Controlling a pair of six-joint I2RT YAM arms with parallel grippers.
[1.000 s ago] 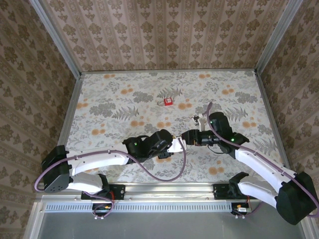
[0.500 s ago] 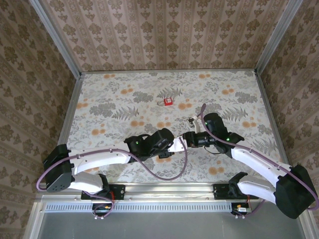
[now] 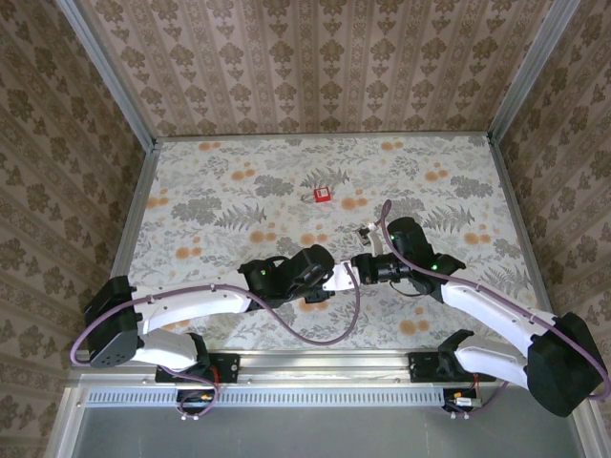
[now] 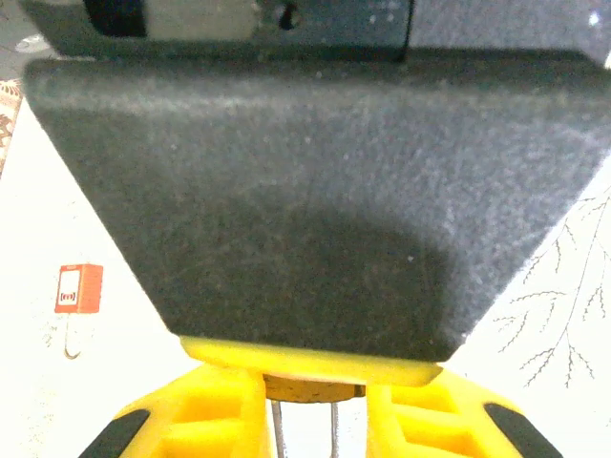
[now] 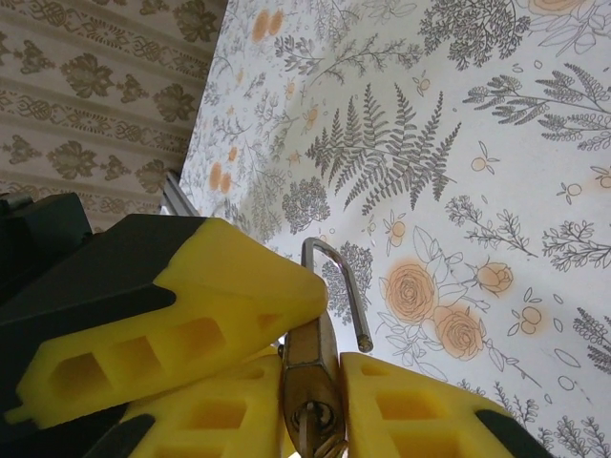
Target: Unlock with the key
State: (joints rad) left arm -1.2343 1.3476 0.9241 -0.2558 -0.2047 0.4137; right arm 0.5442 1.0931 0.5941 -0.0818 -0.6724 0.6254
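**Item 1. Brass padlock** [image 5: 310, 377]. Held off the table where the two grippers meet, near the middle and toward the near edge. We see a silver shackle [image 5: 336, 272] rising from the body. One leg seems to end free beside the body, though we cannot tell for sure. The keyway [image 5: 307, 417] faces the right wrist camera. Any stamping on the brass is too blurred for us to read.

**Item 2. Right gripper** [image 3: 360, 265]. Yellow fingers [image 5: 410, 410] are closed onto the padlock body, one on each flat side.

**Item 3. Left gripper** [image 4: 307, 393]. It is nearly closed. Its yellow fingers [image 4: 205, 410] pinch the brass top of the lock, with the two shackle legs running between them. One of them also shows in the right wrist view [image 5: 220, 286], touching the shackle side.

**Item 4. Right wrist camera**. It is mounted on the right arm by a bracket.

**Item 5. Red block** [image 3: 322, 195]. It sits farther out, well apart from the grippers, and has a wire loop. We note a pale label [image 4: 69, 296] whose marking is too small to read.

**Item 6. Table** [image 3: 239, 191]. It has a floral, fern-printed covering.

**Item 7. Damask-papered walls** [image 3: 315, 67]. They enclose the table on three sides.
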